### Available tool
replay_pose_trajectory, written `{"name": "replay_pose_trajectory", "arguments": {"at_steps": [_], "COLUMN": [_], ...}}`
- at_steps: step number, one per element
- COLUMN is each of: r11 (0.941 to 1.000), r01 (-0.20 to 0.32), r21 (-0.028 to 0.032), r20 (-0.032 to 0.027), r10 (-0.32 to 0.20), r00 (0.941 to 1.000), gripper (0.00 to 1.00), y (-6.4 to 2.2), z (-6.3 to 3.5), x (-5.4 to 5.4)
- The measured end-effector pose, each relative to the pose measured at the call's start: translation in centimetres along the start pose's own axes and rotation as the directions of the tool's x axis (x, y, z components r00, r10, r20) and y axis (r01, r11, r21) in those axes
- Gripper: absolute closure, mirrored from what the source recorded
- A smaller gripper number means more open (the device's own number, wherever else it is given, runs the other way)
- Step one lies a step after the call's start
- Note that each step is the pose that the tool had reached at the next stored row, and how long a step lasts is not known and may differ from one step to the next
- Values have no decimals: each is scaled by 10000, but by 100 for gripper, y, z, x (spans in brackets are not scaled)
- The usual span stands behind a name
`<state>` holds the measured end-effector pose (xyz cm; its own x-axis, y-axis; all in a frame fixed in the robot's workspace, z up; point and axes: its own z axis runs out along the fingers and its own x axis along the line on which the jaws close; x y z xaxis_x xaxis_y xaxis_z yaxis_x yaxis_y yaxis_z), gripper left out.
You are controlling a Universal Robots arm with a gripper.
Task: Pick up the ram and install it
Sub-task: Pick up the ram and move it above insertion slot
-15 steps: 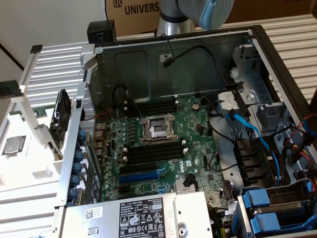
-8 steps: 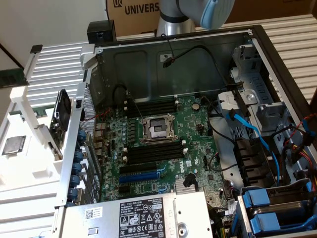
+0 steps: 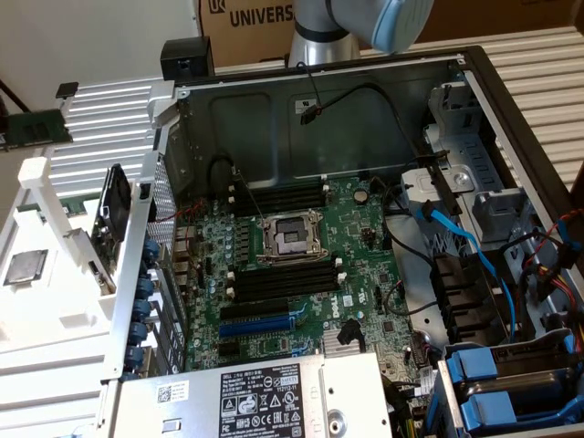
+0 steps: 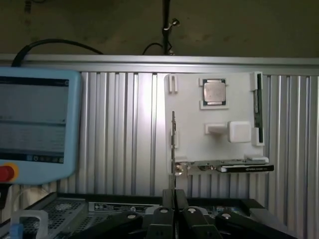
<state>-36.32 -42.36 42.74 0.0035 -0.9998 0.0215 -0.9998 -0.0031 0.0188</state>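
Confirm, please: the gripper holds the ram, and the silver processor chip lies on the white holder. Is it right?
Yes, that is right. The gripper holds the ram: the wrist view shows it edge-on between the closed fingers. The silver processor chip lies on the white holder.

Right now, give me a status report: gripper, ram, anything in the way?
Gripper shut, holding the ram, beside the computer case. Ram lifted clear of the white holder beside the case. Circuit card on the holder's edge nearest the gripper.
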Motion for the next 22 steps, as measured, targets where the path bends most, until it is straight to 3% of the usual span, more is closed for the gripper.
{"name": "replay_pose_trajectory", "arguments": {"at_steps": [5, 6, 7, 12, 15, 16, 17, 20, 22], "r11": [10000, 10000, 10000, 10000, 9997, 9989, 9988, 9988, 9992], "r01": [3, 4, 5, 4, 9, 14, 11, -12, -12], "r21": [-32, -64, -72, -78, -252, -464, -485, -487, -390], "r20": [56, 107, 127, 143, 144, 144, 144, 104, 105], "r10": [-3, -3, -4, -3, -5, -7, -4, 17, 16], "r00": [10000, 9999, 9999, 9999, 9999, 9999, 9999, 9999, 9999], "gripper": [87, 87, 87, 87, 87, 87, 87, 87, 87], "y": [-179, -274, -306, -334, -497, -593, -599, -621, -711], "z": [-28, -39, -40, -42, -44, -47, -46, -46, -48], "x": [10, 14, 15, 19, 19, 20, 20, 19, 19]}}
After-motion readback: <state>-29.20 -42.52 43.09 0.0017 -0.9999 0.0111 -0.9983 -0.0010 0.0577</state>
